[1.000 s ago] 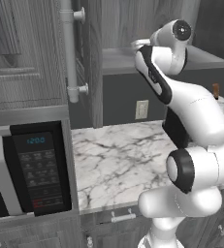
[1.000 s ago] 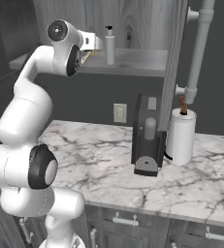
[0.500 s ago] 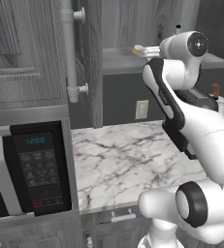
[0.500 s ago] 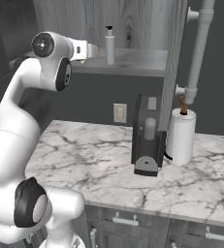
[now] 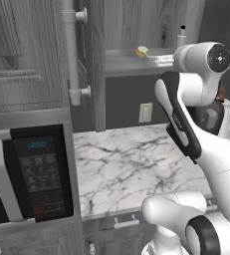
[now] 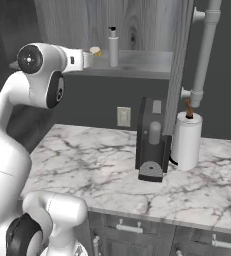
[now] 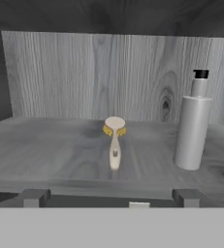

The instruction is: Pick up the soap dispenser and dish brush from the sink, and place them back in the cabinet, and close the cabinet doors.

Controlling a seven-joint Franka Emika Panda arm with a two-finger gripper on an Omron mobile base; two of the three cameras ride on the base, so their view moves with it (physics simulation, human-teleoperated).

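Note:
The dish brush [image 7: 114, 143] lies on the cabinet's grey shelf [image 7: 45, 145], its round tan head toward the back wall. The soap dispenser [image 7: 193, 129] stands upright to the brush's right. My gripper [image 7: 111, 198] is open with nothing between its fingers, just in front of the shelf's front edge. From the right base view the gripper [image 6: 89, 59] points at the brush [image 6: 94, 51], with the dispenser [image 6: 113, 47] beyond. Both cabinet doors stand open: the left one [image 5: 93, 64] and the right one [image 6: 184, 60]. The sink is out of view.
A black microwave [image 5: 32, 184] sits at the left under the cabinets. On the marble counter [image 5: 131, 164] stand a black coffee machine [image 6: 152, 145] and a white paper towel roll [image 6: 187, 141]. Long white door handles [image 5: 70, 50] jut out beside the shelf.
The arm has swung its upper joints back and drawn the open hand slightly away from the shelf. The brush and the dispenser stay where they were.

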